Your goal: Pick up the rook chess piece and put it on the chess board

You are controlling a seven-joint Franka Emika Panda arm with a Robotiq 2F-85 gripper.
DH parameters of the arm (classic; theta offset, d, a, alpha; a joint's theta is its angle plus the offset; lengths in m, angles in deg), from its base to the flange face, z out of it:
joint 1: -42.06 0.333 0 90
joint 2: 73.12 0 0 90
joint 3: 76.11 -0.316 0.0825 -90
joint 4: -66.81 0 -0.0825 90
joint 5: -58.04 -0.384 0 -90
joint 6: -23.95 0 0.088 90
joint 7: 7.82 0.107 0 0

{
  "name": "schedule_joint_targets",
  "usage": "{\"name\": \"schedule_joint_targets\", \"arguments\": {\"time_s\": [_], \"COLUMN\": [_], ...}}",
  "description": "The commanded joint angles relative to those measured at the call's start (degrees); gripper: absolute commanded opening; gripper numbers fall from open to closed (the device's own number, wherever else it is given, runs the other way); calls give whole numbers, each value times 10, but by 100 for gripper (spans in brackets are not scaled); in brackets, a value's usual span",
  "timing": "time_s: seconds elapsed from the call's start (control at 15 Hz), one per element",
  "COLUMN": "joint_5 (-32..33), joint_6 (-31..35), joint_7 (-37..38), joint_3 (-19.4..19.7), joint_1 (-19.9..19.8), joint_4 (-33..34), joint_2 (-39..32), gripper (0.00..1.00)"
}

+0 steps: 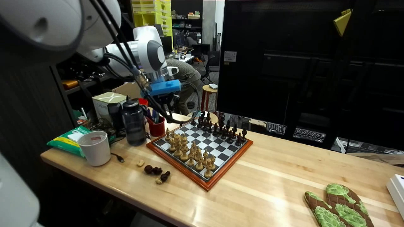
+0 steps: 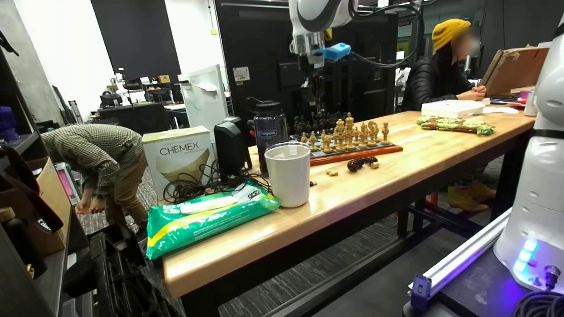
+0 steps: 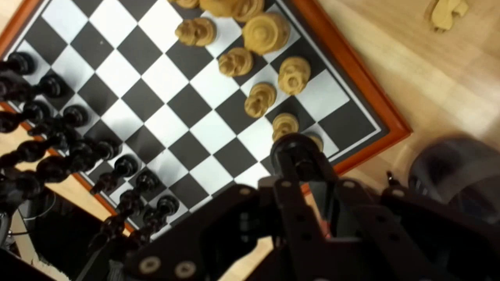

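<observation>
A dark chess piece (image 3: 293, 150) hangs above the chess board (image 3: 189, 148).
The gripper (image 3: 306, 169) grasps it, round end outward (the rest is too dark to tell its kind); the board lies on a wooden table (image 1: 277, 183).

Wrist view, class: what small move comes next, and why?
Probably shift the gripper toward bare checks on the chess board before lowering: the held dark chess piece, its type unclear, overlaps light chess pieces in view and could topple them.

In an exterior view you've a white wall (image 2: 66, 48) far left — grey carpet (image 2: 308, 276) under your bench (image 2: 427, 143), black panel (image 2: 260, 48) beyond.
</observation>
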Motion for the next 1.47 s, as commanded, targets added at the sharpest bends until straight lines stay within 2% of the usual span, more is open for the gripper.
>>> {"name": "schedule_joint_targets", "arguments": {"time_s": [0.0, 0.2, 0.47, 0.53, 0.6, 1.0, 1.4], "joint_5": [3, 4, 4, 4, 3, -1, 4], "joint_6": [-2, -3, -3, -3, -9, -31, -83], "joint_7": [-8, -22, -23, -23, -31, -95, -144], "joint_3": [5, 8, 8, 8, 9, 7, 10], "joint_1": [3, 1, 1, 1, 0, 0, -3], "joint_4": [26, 68, 71, 71, 86, 211, 357], "joint_2": [-17, -49, -52, -52, -63, -154, -258], "gripper": [16, 16, 16, 4, 4, 4, 4]}}
